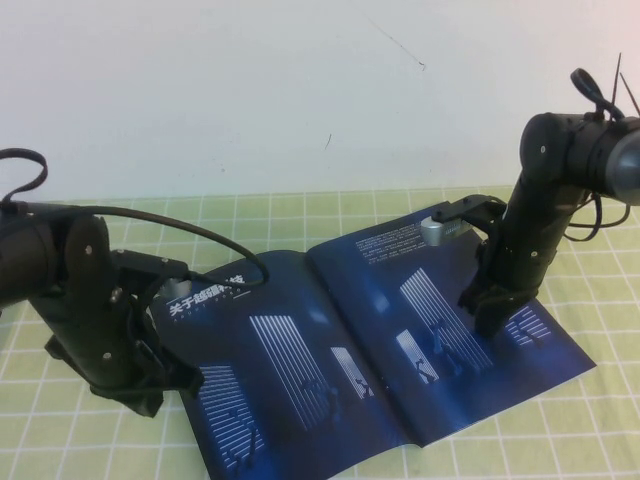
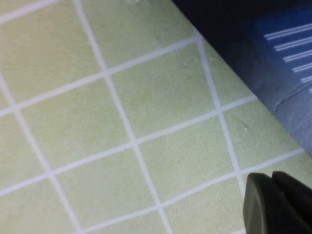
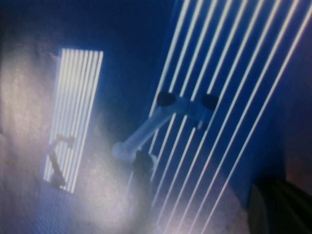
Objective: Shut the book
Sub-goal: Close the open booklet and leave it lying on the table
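Dark blue pages with white stripe graphics face up: the book (image 1: pixel 370 330) lies open and flat on the green checked cloth (image 1: pixel 590 430) covering the worktop. The right gripper (image 1: pixel 492 318) is low over the right-hand page, and the left gripper (image 1: pixel 145 395) sits low just beside the book's left edge. I cannot tell whether either gripper is open or closed.

Book (image 1: pixel 290 300) apparently cropped at bottom.
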